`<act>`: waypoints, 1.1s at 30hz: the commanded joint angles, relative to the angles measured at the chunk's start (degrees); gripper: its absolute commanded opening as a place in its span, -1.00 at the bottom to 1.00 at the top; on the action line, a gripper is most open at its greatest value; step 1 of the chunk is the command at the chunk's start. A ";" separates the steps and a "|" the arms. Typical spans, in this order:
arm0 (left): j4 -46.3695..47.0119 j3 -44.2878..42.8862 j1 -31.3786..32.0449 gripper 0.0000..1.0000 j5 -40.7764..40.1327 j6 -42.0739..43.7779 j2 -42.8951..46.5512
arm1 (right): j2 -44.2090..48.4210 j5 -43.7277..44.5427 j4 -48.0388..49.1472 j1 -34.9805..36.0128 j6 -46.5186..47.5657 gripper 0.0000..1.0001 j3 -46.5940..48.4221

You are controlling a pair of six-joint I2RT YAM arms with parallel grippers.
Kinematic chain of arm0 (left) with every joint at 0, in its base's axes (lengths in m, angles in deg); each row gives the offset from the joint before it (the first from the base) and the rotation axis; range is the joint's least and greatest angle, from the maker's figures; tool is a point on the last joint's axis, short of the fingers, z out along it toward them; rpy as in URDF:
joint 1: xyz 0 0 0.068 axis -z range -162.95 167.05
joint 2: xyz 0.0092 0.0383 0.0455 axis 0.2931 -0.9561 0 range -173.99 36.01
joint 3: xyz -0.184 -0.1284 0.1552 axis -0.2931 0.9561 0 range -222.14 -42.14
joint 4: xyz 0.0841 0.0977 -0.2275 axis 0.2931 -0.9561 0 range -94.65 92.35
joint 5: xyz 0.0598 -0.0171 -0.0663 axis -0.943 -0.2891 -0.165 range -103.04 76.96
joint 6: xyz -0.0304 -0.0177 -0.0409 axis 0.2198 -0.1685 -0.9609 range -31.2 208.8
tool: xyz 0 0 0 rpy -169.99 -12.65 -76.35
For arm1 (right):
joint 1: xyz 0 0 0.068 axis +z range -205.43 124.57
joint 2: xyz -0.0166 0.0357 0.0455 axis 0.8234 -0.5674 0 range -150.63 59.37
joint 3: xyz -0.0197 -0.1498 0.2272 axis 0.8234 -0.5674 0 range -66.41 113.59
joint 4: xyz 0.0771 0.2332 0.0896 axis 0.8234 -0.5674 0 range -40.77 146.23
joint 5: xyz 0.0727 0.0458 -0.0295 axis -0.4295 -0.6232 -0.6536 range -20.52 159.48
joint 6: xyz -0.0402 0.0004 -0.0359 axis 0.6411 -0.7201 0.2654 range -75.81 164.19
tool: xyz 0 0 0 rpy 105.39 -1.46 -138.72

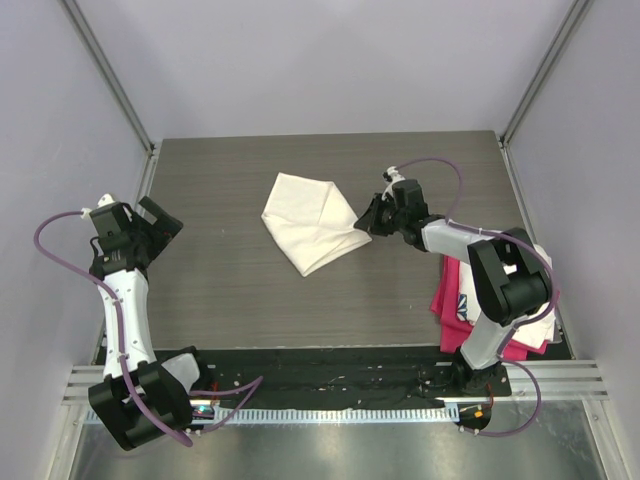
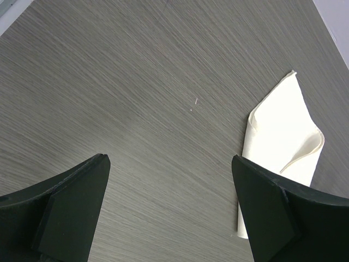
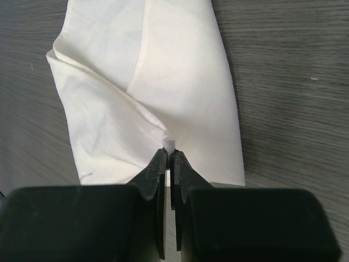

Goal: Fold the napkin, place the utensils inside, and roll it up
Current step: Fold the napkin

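The right fingers (image 3: pixel 163 161) are clenched on a small peak of the napkin (image 3: pixel 180 71), the tips pressed almost together with only a tuft of cream cloth showing between them, low over the bench (image 1: pixel 220 280). From that pinch the cloth fans away in two overlapping layers, one flap lying slantwise across the other. The napkin therefore sits partly folded near the middle of the bench, with its corner nearest the right arm caught in the tips and the rest spread away toward the far left. The fold looks in hand rather than finished. To do it well, the pinched corner probably wants lifting only enough to clear the layer beneath, then carrying across in a low arc so that the edges meet squarely. A high or quick pull would likely drag the whole light cloth along the smooth surface instead of creasing it. Whether the pinch holds one layer or both I cannot tell, and that matters, since taking both would disturb the flap that lies across. The left fingers (image 1: pixel 163 228) stand fully released above bare bench on the left, well apart from the napkin, and could usefully come in to pin the far side. No spoon shows in any view. The pink cloth (image 1: pixel 448 290) lies under the right arm at the bench's right edge, apart from the napkin.
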 commanded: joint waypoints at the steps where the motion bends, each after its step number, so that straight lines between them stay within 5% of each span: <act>1: 1.92 0.18 -0.48 1.00 0.87 0.04 0.47 | -0.25 2.99 -0.38 -0.28 1.90 -0.98 0.23; 16: 2.00 0.18 -0.40 1.00 0.87 0.04 0.38 | -1.57 6.16 -3.98 -0.54 3.66 -0.94 1.46; 18: 1.92 0.18 -0.40 0.99 0.87 0.12 0.38 | -0.78 5.81 -4.94 -0.63 4.01 -0.74 1.90; 22: 1.92 0.18 -0.49 1.00 0.87 0.04 0.29 | 2.99 4.23 -5.83 -0.63 5.24 0.03 2.34; 27: 2.09 0.27 -0.40 1.00 1.31 0.04 0.20 | 4.85 1.95 -7.14 -0.72 11.98 0.32 3.39; 33: 2.00 0.36 -0.40 1.00 1.22 -0.05 0.12 | 2.74 -1.30 -9.08 -0.45 19.64 0.43 5.33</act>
